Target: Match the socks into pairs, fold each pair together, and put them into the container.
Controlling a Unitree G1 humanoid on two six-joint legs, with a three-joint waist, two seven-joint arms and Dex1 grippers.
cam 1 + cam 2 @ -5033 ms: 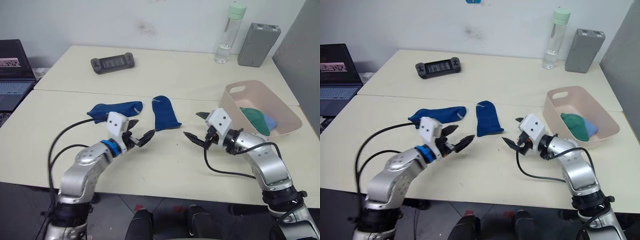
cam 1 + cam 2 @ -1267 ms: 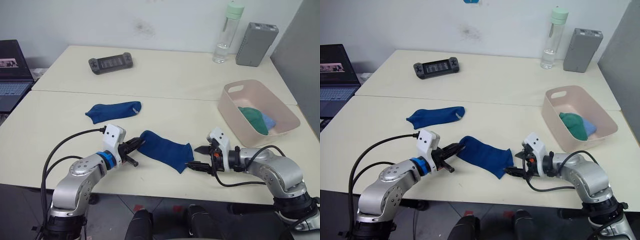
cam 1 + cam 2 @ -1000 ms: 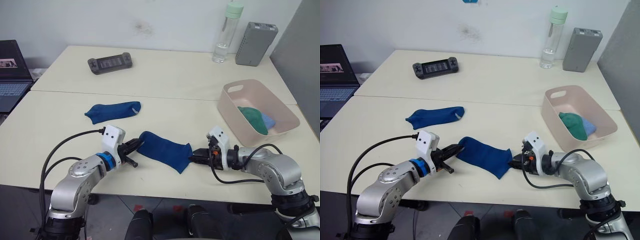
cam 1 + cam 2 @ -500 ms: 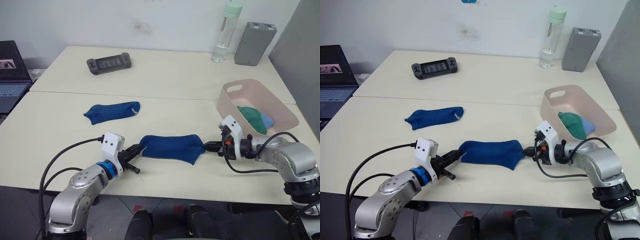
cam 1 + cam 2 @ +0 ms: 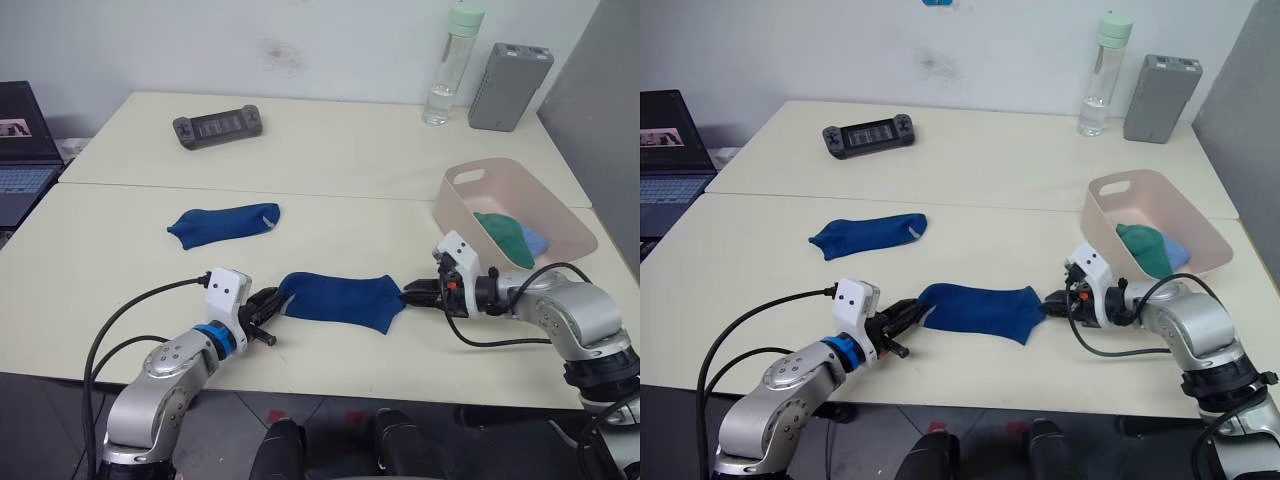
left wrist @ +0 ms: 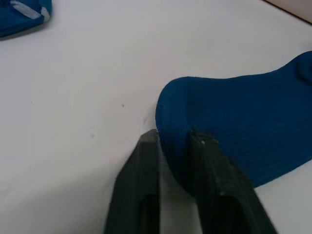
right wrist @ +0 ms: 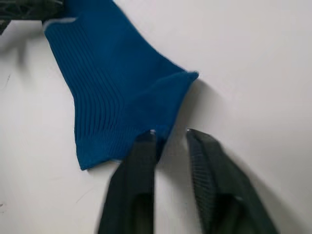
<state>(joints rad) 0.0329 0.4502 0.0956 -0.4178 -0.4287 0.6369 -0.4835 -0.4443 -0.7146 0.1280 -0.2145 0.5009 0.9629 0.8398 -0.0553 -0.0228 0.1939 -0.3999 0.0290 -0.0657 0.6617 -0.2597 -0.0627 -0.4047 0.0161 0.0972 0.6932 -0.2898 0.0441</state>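
Note:
A dark royal blue sock [image 5: 340, 298] lies flat near the table's front edge, stretched lengthwise between my two grippers. My left gripper [image 5: 268, 308] is at its left end; in the left wrist view the fingers [image 6: 146, 146] stand apart with the sock's edge [image 6: 234, 126] lying between them. My right gripper [image 5: 412, 292] is open at the sock's right end, where a corner of the sock [image 7: 112, 87] touches one finger [image 7: 141, 146]. The second dark blue sock [image 5: 225, 222] lies further back on the left. The pink container [image 5: 480, 180] at the right holds a green sock [image 5: 505, 235] and a light blue one [image 5: 535, 240].
A black game controller [image 5: 218, 125] lies at the back left. A water bottle [image 5: 448, 65] and a grey ribbed box [image 5: 510, 72] stand at the back right. A laptop [image 5: 25, 150] sits off the table's left side.
Both grippers were shut on the sock's ends and held it stretched. Their fingers have now parted and the sock rests flat on the table. The right gripper has shifted slightly leftward.

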